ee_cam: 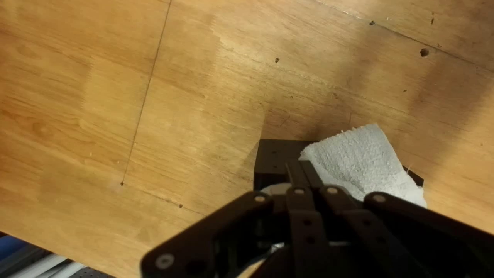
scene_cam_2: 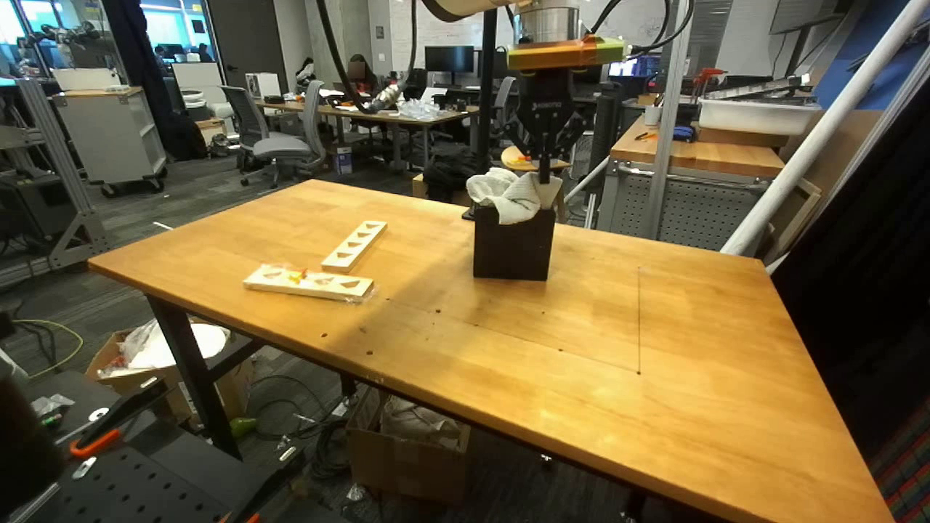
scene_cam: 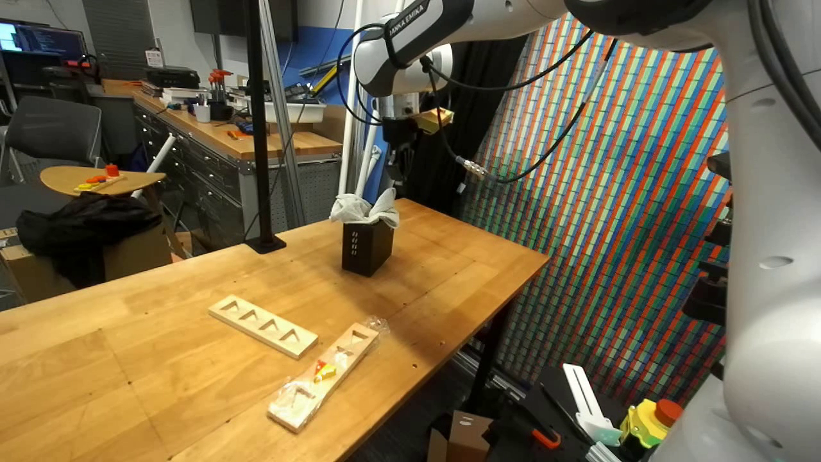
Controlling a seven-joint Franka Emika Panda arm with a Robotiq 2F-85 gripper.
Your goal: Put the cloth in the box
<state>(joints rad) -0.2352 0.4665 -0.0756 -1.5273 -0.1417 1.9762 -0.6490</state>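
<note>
The white cloth (scene_cam: 365,210) is bunched in the top of the black box (scene_cam: 363,249), with parts sticking up and draping over the rim. In an exterior view, the cloth (scene_cam_2: 514,197) hangs over the near rim of the upright box (scene_cam_2: 512,248). In the wrist view, a flap of cloth (ee_cam: 359,160) covers much of the box (ee_cam: 274,156). My gripper (ee_cam: 303,172) is shut, its fingertips together with no cloth visible between them. The gripper (scene_cam_2: 545,174) points down at the cloth's top edge; I cannot tell whether they touch. The box's inside is mostly hidden.
Two pale wooden slotted strips lie on the wooden table (scene_cam_2: 654,421). One strip (scene_cam: 263,326) is bare; the other strip (scene_cam: 324,378) is in clear plastic with small coloured pieces. A black post (scene_cam: 260,128) stands at the table's far edge.
</note>
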